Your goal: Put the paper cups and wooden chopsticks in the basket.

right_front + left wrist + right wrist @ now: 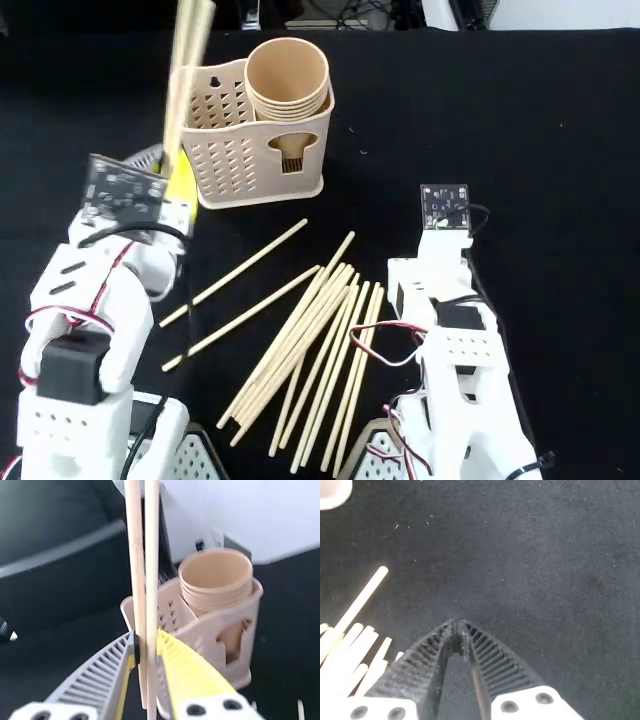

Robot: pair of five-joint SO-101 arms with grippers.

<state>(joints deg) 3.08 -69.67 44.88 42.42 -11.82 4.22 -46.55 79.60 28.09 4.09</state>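
Observation:
A beige perforated basket (pixel 230 150) stands at the back of the black table, and a stack of paper cups (pixel 288 78) sits in its right compartment. My left gripper (pixel 170 175) is just left of the basket, shut on two wooden chopsticks (pixel 188 60) held upright. In the left wrist view the held chopsticks (pixel 142 580) rise between the yellow and grey fingers (pixel 175 665), with the basket (pixel 220 630) and cups (pixel 216 577) beyond. Several loose chopsticks (pixel 310 350) lie on the table between the arms. My right gripper (pixel 457 632) is shut with nothing in it, low over bare cloth.
Two single chopsticks (pixel 235 275) lie apart to the left of the pile. The ends of the pile's chopsticks (pixel 350 650) show beside the right gripper. The table's right half is bare black cloth (pixel 560 180). Cables and equipment sit beyond the far edge.

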